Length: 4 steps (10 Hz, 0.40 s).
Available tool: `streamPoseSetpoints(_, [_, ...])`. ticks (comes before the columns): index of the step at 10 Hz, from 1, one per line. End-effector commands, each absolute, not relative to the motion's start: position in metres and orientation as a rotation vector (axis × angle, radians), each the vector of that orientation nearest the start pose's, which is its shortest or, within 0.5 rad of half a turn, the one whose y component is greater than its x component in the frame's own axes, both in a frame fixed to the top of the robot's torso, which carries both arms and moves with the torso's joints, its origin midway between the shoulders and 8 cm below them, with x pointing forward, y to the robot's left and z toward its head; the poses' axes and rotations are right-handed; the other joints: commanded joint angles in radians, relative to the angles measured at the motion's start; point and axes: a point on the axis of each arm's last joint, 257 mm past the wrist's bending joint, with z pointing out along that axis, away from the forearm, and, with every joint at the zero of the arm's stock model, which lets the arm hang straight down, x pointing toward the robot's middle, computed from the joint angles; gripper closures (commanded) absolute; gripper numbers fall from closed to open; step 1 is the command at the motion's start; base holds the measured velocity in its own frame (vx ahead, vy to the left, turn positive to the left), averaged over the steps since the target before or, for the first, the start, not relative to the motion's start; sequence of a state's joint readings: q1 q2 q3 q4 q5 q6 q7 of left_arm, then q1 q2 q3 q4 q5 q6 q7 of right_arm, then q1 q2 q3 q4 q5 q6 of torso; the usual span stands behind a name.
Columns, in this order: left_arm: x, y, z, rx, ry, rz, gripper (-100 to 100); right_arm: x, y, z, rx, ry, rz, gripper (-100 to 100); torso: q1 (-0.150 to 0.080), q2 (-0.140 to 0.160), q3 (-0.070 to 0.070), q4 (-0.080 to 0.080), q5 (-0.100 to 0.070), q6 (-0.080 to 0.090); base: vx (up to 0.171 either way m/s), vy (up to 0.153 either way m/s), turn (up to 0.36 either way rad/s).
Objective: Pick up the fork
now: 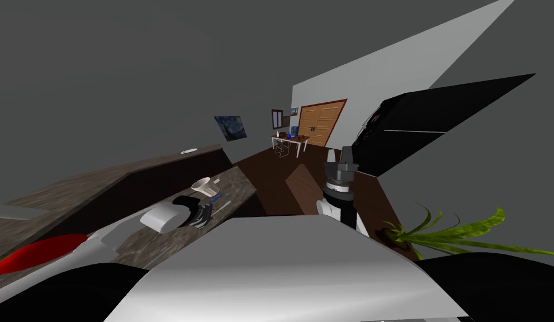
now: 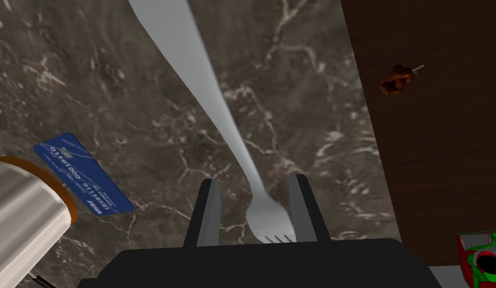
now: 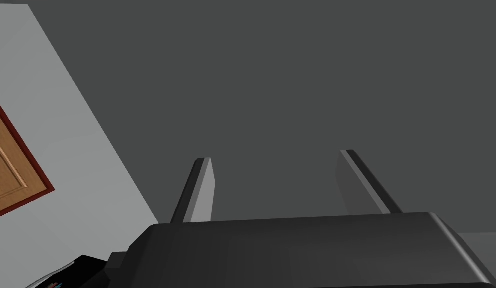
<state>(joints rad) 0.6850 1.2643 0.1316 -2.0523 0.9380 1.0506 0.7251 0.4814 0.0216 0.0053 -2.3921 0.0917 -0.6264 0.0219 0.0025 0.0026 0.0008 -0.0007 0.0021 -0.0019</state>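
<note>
The grey fork [image 2: 226,125] lies flat on the dark marbled counter [image 2: 116,75], its handle pointing away from my left hand. My left gripper [image 2: 254,181] stands low over the fork's neck and head. Its fingers are drawn in to about half their open width. One finger [image 2: 304,210] touches the edge of the head, and a gap remains at the other side. In the head view the fork [image 1: 221,206] pokes out past the left gripper [image 1: 200,215]. My right gripper [image 1: 347,154] is raised beside my chest, open and empty, also seen as the right gripper [image 3: 274,160].
A blue card [image 2: 81,172] and a white cup with an orange rim [image 2: 21,220] lie beside the fork on the counter. The counter edge drops to brown floor [image 2: 442,150] on the other side. A red and green box [image 2: 482,255] is near my hand. A plant [image 1: 438,232] stands to my right.
</note>
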Motion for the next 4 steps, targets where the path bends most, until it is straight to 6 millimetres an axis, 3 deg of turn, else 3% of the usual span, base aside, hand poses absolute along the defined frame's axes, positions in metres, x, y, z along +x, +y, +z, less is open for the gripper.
streamPoseSetpoints(1, [0.2098, 0.492, -0.3245, -2.437, 1.578, -0.128, 100, 0.2957, -0.2546, 0.0973, 0.403, 0.475, 1.283, 0, 0.0, 0.0, 0.0, 0.0, 0.0, 0.0, -0.016, 0.01, 0.059])
streamPoseSetpoints(3, [0.2111, 0.4919, -0.3239, -2.435, 1.58, -0.13, 100, 0.2957, -0.2546, 0.0973, 0.403, 0.475, 1.283, 0, 0.0, 0.001, 0.0, 0.0, 0.0, 0.0, -0.01, 0.009, 0.028])
streamPoseSetpoints(4, [0.2109, 0.4916, -0.3235, -2.436, 1.58, -0.129, 0, 0.2957, -0.2546, 0.0973, 0.403, 0.475, 1.283, 0, 0.0, 0.0, 0.0, 0.0, 0.0, 0.001, 0.0, 0.0, 0.0])
